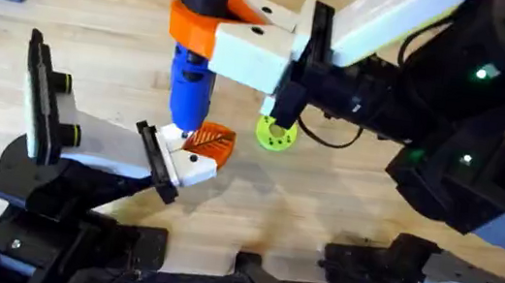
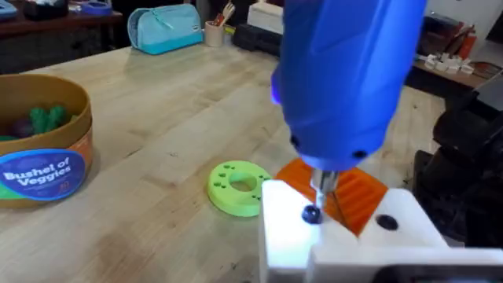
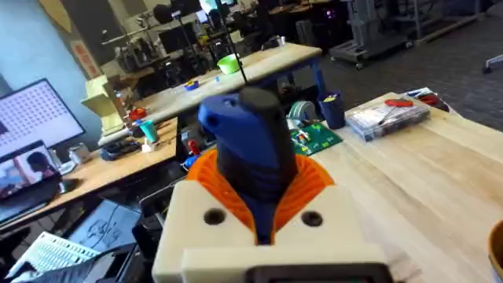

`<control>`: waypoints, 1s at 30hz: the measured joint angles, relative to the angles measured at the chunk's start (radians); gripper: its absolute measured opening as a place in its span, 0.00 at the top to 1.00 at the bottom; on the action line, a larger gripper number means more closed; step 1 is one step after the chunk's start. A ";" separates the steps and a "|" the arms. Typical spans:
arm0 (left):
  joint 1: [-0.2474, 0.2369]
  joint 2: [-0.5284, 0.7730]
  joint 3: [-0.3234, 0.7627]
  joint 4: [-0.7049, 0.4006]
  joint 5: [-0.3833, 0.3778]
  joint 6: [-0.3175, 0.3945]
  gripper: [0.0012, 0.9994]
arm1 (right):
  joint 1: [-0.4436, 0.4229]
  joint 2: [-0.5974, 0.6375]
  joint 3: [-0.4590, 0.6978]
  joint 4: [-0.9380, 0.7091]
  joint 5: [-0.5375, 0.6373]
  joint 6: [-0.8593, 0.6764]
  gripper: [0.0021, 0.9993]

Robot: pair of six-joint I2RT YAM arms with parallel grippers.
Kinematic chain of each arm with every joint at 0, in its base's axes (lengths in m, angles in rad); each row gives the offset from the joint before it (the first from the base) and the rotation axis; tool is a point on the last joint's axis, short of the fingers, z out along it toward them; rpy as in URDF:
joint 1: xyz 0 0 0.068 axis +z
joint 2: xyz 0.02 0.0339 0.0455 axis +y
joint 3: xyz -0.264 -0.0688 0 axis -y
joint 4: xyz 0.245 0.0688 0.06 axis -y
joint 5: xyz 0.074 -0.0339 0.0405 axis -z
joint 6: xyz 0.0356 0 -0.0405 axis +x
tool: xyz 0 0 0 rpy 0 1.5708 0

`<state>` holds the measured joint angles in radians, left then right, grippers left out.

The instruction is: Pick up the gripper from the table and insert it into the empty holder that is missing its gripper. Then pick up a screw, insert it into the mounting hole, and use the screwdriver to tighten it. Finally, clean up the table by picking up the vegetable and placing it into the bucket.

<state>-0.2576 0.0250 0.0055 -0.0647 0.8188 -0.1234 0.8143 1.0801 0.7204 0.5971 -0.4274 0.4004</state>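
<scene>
Right gripper point(image 1: 246, 38) is clamped on the screwdriver point(image 1: 197, 27), long axis approx vertical, bit point(image 2: 321, 189) touching or just over the screw point(image 2: 311, 214) in the white piece of the left gripper's own finger, above the table point(image 1: 322, 209). Driving needs the bit coaxial w/ the screw.

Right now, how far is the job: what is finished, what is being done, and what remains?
Done, apparently: a green vegetable already lies in the bucket. In hand: the right gripper holds the screwdriver upright, its bit on a screw in the white part at the left gripper. Left: finishing the tightening.
</scene>
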 joint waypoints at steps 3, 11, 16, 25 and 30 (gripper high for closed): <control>0.000 0.000 0.000 0.000 0.000 0.000 0.99 | 0.000 0.000 0.000 0.000 0.000 0.000 0.95; 0.000 0.000 0.000 -0.001 0.000 -0.001 0.99 | -0.001 0.023 0.000 0.009 0.002 0.000 0.95; 0.000 0.000 0.000 -0.001 0.000 -0.005 0.99 | -0.001 0.028 0.000 0.013 0.003 0.000 0.94; 0.000 0.000 0.000 -0.001 0.000 -0.006 0.99 | -0.001 0.028 0.000 0.012 0.003 0.000 0.94; 0.000 0.000 0.000 -0.002 0.000 -0.008 0.99 | -0.001 0.028 0.000 0.011 0.000 0.000 0.95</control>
<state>-0.2573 0.0253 0.0055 -0.0662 0.8192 -0.1314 0.8131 1.1084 0.7204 0.6078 -0.4270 0.4000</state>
